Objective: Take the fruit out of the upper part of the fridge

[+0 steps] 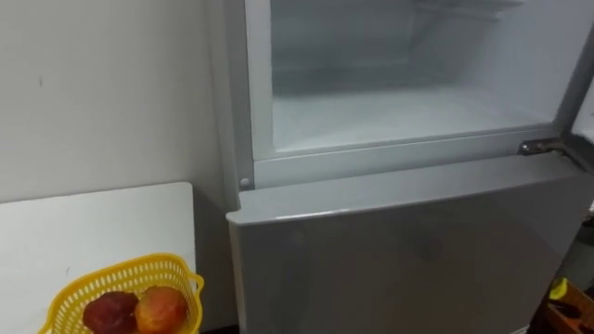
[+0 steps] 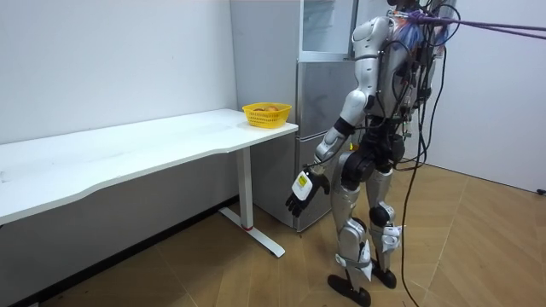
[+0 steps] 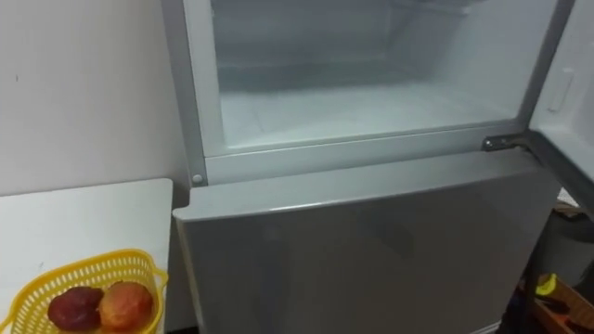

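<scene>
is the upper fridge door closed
No, the upper compartment stands open, its white inside in plain sight above the shut lower door.

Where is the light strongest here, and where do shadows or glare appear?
Left eye view: the open upper compartment is the brightest part, with a darker grey band toward the back; the lower door carries a soft sheen, no hard glare. Room view: the table throws a shadow on the wall beneath it; the left hand hangs open.

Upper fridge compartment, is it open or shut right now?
Open: the upper compartment shows its white interior, and its door is swung out on the right.
</scene>
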You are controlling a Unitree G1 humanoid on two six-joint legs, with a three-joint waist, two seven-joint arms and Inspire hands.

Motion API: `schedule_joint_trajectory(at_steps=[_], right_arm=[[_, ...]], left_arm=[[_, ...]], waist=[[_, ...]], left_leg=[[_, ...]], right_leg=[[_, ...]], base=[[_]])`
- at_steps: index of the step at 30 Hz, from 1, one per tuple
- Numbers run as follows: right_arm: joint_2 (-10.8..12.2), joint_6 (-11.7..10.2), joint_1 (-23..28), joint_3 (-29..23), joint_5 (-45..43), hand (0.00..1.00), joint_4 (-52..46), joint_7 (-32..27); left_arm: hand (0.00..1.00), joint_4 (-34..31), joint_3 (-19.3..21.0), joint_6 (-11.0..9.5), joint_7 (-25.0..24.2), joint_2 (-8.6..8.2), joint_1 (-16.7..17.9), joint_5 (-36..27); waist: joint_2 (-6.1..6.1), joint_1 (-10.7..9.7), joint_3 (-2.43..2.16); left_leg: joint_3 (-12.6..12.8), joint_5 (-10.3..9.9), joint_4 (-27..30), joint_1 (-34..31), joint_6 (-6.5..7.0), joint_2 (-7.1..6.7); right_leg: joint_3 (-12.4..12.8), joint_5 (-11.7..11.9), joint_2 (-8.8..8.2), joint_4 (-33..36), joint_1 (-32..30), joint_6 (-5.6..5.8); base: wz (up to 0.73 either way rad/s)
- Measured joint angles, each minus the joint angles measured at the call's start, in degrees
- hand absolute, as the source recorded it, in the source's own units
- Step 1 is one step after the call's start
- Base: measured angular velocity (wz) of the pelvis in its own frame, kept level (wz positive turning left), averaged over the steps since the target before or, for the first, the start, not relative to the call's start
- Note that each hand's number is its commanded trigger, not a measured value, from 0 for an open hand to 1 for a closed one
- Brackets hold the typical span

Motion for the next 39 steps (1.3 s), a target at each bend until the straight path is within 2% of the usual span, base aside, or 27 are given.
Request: schedule_joint_trajectory(at_steps=[4,6,7,8,10,14,17,20,25,28,29,34,36,39], right_arm=[[-0.65,-1.8,-0.24,-0.66,0.48,0.0,-7.4,-0.56],[-0.69,-2.34,-0.36,-0.66,0.37,0.0,-9.83,-0.47],[-0.71,-2.39,-0.5,-0.64,0.44,0.0,-11.44,-0.09],[-0.87,-2.44,-0.68,-0.63,0.44,0.0,-12.69,0.79],[-1.5,-2.45,-1.49,-0.56,0.42,0.0,-14.01,2.15],[-2.22,-2.96,-2.69,-0.13,0.34,0.0,-19.85,6.67],[-2.23,-3.03,-2.4,1.69,0.39,0.0,-25.87,9.52],[-2.26,-2.96,-2.41,3.29,0.32,0.0,-31.66,13.22],[-2.31,-3.4,-2.46,3.63,-0.29,0.0,-36.07,17.14],[-3.02,-4.25,-2.46,5.9,-0.85,0.0,-39.49,19.08],[-3.75,-4.27,-2.43,6.83,-1.43,0.0,-40.16,20.08],[-4.02,-4.02,-1.82,8.51,-4.82,0.0,-40.14,22.25],[-4.11,-4.05,-1.74,8.69,-6.97,0.0,-40.17,23.43],[-5.7,-4.15,-1.75,9.75,-10.88,0.0,-40.26,24.58]], left_arm=[[0.0,-0.01,0.09,-0.13,0.72,-0.37,0.57,0.32],[0.0,0.04,0.15,-0.59,1.03,-0.58,0.88,0.29],[0.0,0.03,0.15,-1.14,1.04,-0.59,0.91,0.24],[0.0,0.06,0.15,-1.46,1.04,-0.59,0.89,-0.12],[0.0,-0.01,0.15,-1.75,0.97,-0.69,0.94,-0.31],[0.0,0.02,0.05,-1.96,0.45,-1.08,0.98,-0.89],[0.0,0.49,-0.41,-2.19,-0.11,-1.08,1.08,-1.36],[0.0,1.44,-0.53,-2.62,-0.05,-1.11,1.05,-1.4],[0.0,4.78,-0.54,-3.85,0.14,-1.08,1.21,-2.6],[0.0,4.92,-1.16,-4.16,0.0,-1.09,1.47,-2.57],[0.0,5.05,-1.21,-4.56,0.01,-1.08,1.47,-2.56],[0.0,5.94,-1.24,-5.89,-0.03,-1.01,1.44,-2.56],[0.0,6.31,-1.19,-6.07,-0.1,-0.8,1.3,-2.53],[0.0,6.24,-1.2,-6.06,-0.06,-0.22,1.35,-2.53]], waist=[[0.08,0.02,-0.02],[-0.17,0.02,0.14],[0.11,-0.03,0.04],[-0.13,-0.02,0.19],[0.21,-0.04,0.01],[0.98,0.09,0.18],[1.63,0.11,0.05],[1.62,0.05,0.04],[1.81,0.16,-0.15],[2.09,0.37,-0.32],[2.09,0.39,-0.32],[1.97,0.8,-0.29],[1.74,1.23,-0.25],[0.88,1.61,-0.25]], left_leg=[[0.07,0.01,-0.15,-0.08,0.0,-0.02],[0.35,0.01,-0.16,-0.04,0.0,-0.01],[0.71,0.01,-0.14,-0.07,0.0,0.02],[0.74,0.01,-0.15,-0.07,0.01,0.01],[0.72,0.03,-0.27,0.01,0.06,-0.01],[0.69,0.07,-0.69,0.19,0.14,0.08],[0.68,0.1,-0.61,0.2,0.14,0.08],[0.66,0.21,-0.58,-0.08,0.17,0.08],[0.73,0.19,-0.16,-0.08,0.2,0.03],[0.76,0.19,-0.2,-0.04,0.19,0.1],[0.75,0.2,-0.28,-0.05,0.18,0.14],[0.84,0.2,-0.26,0.11,0.17,0.21],[0.83,0.21,-0.21,0.11,0.18,0.22],[0.82,0.22,-0.13,0.08,0.16,0.29]], right_leg=[[0.0,0.07,-0.06,0.12,-0.13,-0.01],[-0.03,0.07,-0.15,0.1,-0.09,0.0],[-0.07,0.07,-0.19,0.09,-0.09,0.0],[0.0,0.08,-0.23,0.1,-0.11,0.02],[0.24,0.11,-0.25,0.12,-0.16,0.07],[0.54,0.15,-0.21,0.77,-0.42,0.13],[0.51,0.15,-0.21,0.86,-0.4,0.12],[0.44,0.18,-0.22,0.87,-0.61,0.08],[0.17,0.19,-0.31,0.9,-0.58,0.1],[0.15,0.19,-0.25,0.88,-0.57,0.09],[-0.02,0.19,-0.25,0.88,-0.5,0.09],[-0.01,0.23,-0.25,1.0,-0.41,0.02],[-0.02,0.24,-0.25,1.08,-0.39,0.01],[-0.02,0.24,-0.19,1.14,-0.41,0.0]], base=[[0.0],[0.0],[0.0],[0.0],[-0.03],[-0.03],[0.0],[0.0],[0.0],[0.0],[0.0],[-0.01],[0.0],[0.0]])
